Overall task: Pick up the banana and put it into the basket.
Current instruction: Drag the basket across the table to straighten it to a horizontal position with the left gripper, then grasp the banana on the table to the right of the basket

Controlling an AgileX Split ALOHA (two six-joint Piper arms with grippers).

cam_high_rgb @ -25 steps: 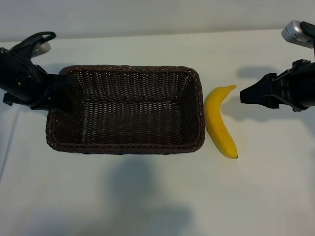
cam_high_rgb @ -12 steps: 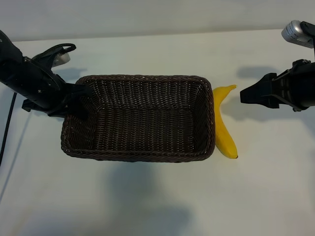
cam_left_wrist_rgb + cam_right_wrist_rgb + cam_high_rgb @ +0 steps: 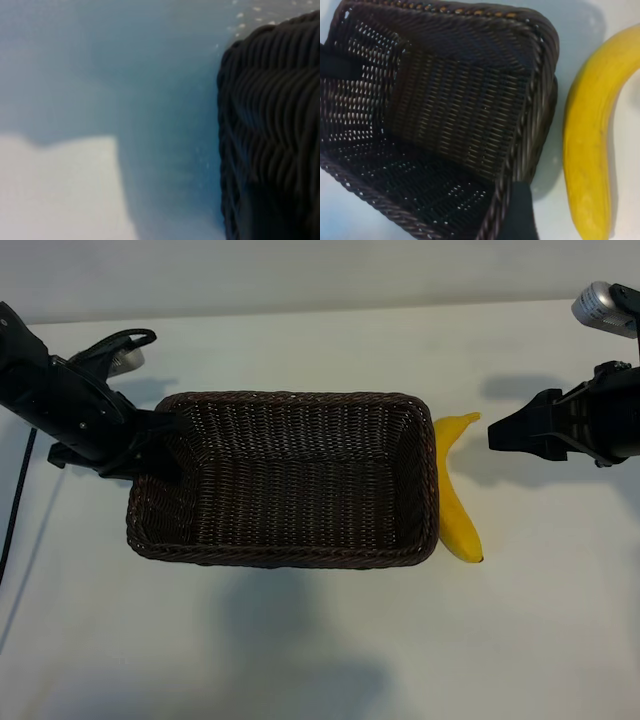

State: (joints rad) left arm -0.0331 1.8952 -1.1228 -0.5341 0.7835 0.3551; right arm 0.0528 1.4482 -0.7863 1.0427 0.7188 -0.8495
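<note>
Barely any shift since before: basket [image 3: 283,480] just left of banana [image 3: 455,485], left tool [image 3: 158,445] on its rim, grip unclear; right tool [image 3: 492,435] apart.

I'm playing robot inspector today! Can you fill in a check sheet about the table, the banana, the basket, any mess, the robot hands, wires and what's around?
Surface: white table, shadows on it.
Job's things: banana lies on the table just off the basket's right end; dark woven basket holds nothing.
Clutter: nothing seen.
Grippers: left gripper at the basket's left rim; right gripper open, holding nothing, just right of the banana's upper tip.
Cables: black cable below the left arm.
Surroundings: pale wall behind the table.
</note>
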